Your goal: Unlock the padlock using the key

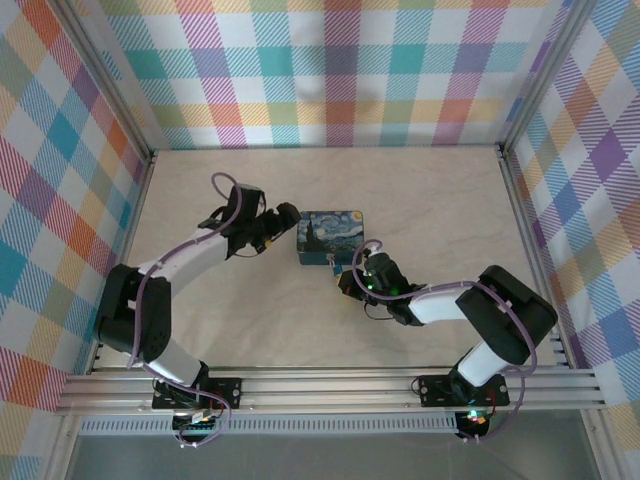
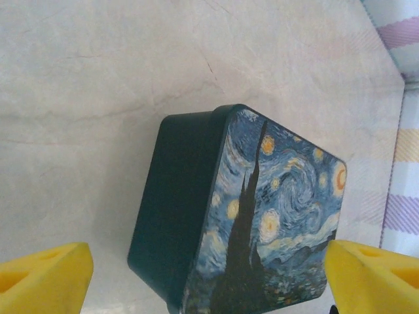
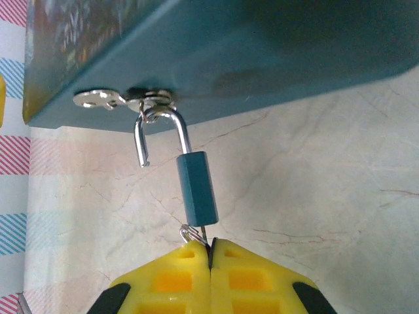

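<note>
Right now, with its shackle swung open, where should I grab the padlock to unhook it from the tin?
Grip the padlock by its blue body, across the long flat sides, from the side away from the tin. Its shackle is hooked in the latch and the key occupies the bottom end.

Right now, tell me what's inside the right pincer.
A metal key runs from the shut right pincer into the base of the padlock, a wire ring beside it; its head is hidden between the pads.

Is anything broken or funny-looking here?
Nothing looks broken. The padlock hangs open from the tin's latch: one end of its shackle sticks out free of the blue body. The right gripper pinches the key at its bottom.
</note>
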Controlling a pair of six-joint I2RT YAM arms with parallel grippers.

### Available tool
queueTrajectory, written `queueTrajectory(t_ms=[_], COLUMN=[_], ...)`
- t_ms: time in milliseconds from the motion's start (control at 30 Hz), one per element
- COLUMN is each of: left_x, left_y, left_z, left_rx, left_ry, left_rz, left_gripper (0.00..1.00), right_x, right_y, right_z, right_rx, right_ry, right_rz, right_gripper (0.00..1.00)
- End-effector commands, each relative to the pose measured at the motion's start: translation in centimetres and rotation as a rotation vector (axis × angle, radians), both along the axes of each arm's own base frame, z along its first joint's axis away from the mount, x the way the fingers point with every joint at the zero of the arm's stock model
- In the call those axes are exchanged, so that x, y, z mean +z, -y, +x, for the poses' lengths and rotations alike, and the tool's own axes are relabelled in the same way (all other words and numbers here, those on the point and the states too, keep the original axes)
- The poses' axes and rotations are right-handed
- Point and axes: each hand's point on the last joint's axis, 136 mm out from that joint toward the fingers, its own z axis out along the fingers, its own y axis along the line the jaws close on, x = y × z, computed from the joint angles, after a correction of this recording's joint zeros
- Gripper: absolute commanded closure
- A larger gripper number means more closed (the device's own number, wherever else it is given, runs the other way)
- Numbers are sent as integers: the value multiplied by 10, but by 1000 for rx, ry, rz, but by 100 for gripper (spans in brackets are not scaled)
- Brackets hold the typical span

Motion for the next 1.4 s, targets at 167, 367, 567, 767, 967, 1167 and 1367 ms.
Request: queueTrajectory(t_ms=[167, 367, 567, 767, 967, 1167, 1367], left_x=[-32, -49, -67, -79, -88, -96, -98], left_y=[14, 20, 20, 13, 11, 12, 12], left_z=[9, 9, 2, -9, -23, -39, -53], left_rx=[-104, -128, -141, -131, -124, -129, -130], left_ry=[-66, -99, -142, -174, -198, -225, -237], left_rz=[-5, -8, 14, 35, 36, 45, 56], left_gripper=[9, 10, 11, 11, 11, 11, 11], right_x=[-14, -18, -20, 3, 38, 60, 69], right_y=[10, 14, 22, 29, 28, 16, 14], right_z=[-2, -3, -4, 1, 12, 37, 66], right_rx=[-29, -25, -30, 26, 106, 194, 221], right_ry=[-49, -52, -49, 75, 236, 300, 343], right_rz=[-7, -24, -63, -73, -1, 75, 95], right_gripper=[91, 85, 77, 61, 41, 34, 31])
